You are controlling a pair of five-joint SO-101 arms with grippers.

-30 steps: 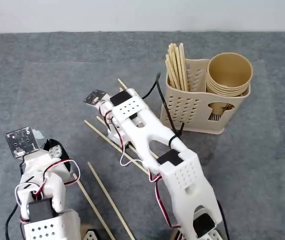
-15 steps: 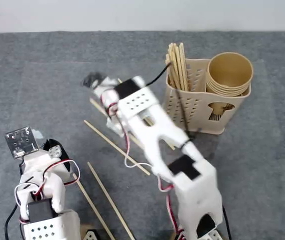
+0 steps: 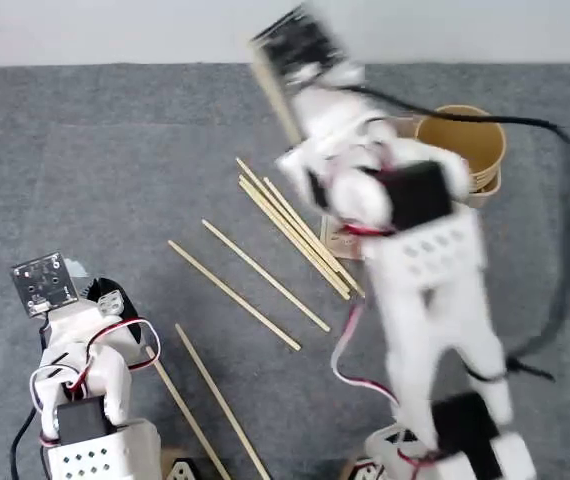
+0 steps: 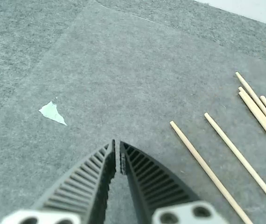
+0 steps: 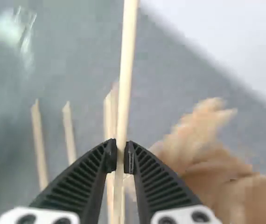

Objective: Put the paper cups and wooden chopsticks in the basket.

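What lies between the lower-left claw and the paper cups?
In the high view, loose chopsticks lie on the grey mat between the left gripper and the paper cups. The right arm, holding a chopstick, stands over the stretch nearest the cups.

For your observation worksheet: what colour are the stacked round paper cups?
Plain tan brown; the stacked paper cups show best in the high view.

I see a grey mat [image 3: 95,150] covering the table, a white wall [image 3: 115,30] behind it, and a small pale scrap [image 4: 52,112] lying on the mat.
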